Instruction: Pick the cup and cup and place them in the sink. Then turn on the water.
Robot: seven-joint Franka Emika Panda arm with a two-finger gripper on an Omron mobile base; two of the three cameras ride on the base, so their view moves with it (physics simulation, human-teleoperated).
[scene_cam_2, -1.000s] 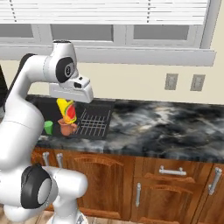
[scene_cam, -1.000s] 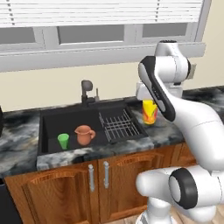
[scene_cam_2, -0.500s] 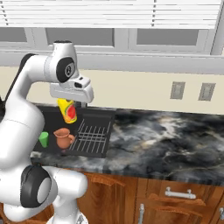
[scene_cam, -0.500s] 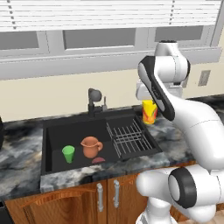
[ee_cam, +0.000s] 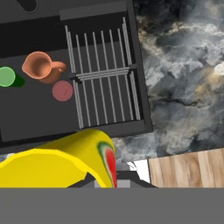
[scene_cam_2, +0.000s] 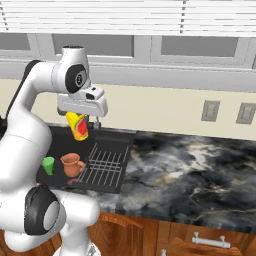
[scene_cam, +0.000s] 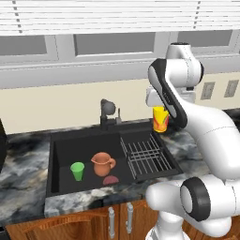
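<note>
The base is driving, so the sink (scene_cam: 61, 140) is sliding downward across both base views, seemingly growing nearer.

No readable text, label, brand, number or sign anywhere; the yellow tapered cup (scene_cam_2: 77, 126) carries only an orange-red and green pattern.

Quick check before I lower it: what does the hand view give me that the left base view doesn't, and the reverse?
Hand view alone: a top-down look into the sink, plus wood floor beyond the counter edge. Left base view alone: the whole black faucet behind the basin, the window and wall outlets. Both: the yellow cup shut in the pincer, and the green cup, brown jug and wire rack in the sink.
</note>
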